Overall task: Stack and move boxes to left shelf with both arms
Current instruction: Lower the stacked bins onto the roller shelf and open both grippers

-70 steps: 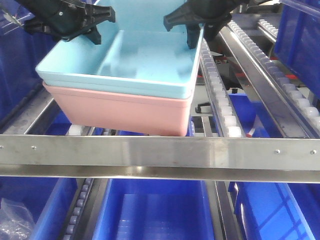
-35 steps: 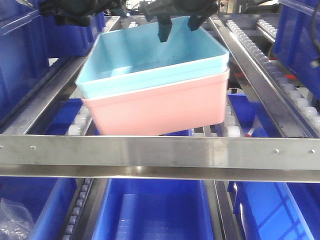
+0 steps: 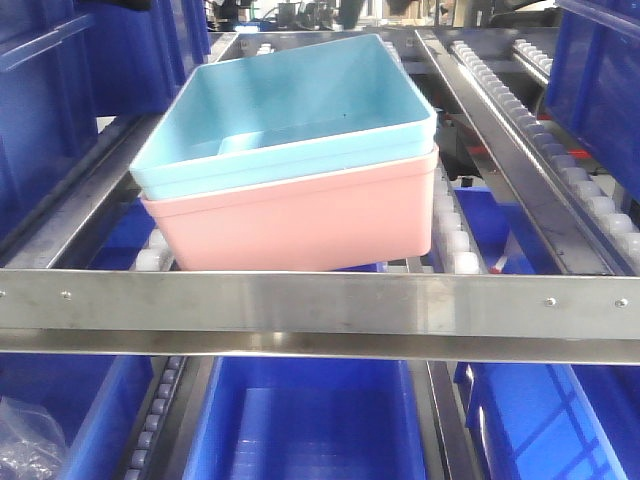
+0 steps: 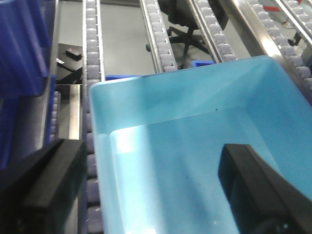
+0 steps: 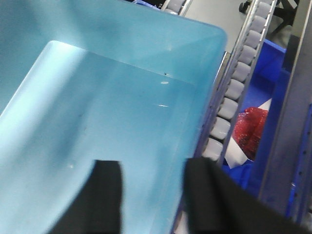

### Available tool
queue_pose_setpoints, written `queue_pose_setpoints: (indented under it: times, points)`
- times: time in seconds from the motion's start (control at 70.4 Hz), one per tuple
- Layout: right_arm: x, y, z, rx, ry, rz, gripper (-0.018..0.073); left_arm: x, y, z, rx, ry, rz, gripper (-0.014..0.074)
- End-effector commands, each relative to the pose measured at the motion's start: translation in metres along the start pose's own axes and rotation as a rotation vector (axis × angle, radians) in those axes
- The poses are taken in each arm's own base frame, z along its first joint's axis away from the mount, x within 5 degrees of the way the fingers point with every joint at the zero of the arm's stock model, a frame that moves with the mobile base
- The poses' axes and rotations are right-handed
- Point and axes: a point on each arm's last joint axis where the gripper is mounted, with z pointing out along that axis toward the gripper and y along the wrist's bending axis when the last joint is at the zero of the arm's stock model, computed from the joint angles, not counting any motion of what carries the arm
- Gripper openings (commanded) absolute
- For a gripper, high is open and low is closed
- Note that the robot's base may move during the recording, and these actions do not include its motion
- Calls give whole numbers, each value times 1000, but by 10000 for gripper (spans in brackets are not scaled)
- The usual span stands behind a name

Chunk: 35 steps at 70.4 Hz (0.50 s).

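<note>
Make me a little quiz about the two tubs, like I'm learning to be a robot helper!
1. True or false: the blue tub sits inside the pink tub.
2. What do the tubs rest on: A) a white table, B) roller rails, C) the floor?
3. Fill in: the blue tub holds ____.

Key: 1 true. 2 B. 3 nothing.
</note>
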Motion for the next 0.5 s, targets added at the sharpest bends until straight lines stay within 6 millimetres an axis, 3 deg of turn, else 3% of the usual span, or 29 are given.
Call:
queue_pose_setpoints:
  times: [0.0, 0.043, 0.185, 0.327, 0.483]
  points:
    - [-34, -16, -49, 28, -162, -6, 106, -40, -7, -32, 28, -133, 9, 307]
    - [-35, -18, -55, 32, -159, -3, 21, -42, -7, -38, 14, -116, 9, 236]
    - [-38, -22, -69, 40, -156, 26, 36, -45, -13, -56, -16, -48, 12, -21]
    - [-38, -24, -82, 31, -154, 49, 36, -45, -22, -71, -27, 10, 30, -8]
    - [-23, -24, -89, 19, -138, 36, 36, -44, -38, -90, -2, 44, 87, -8]
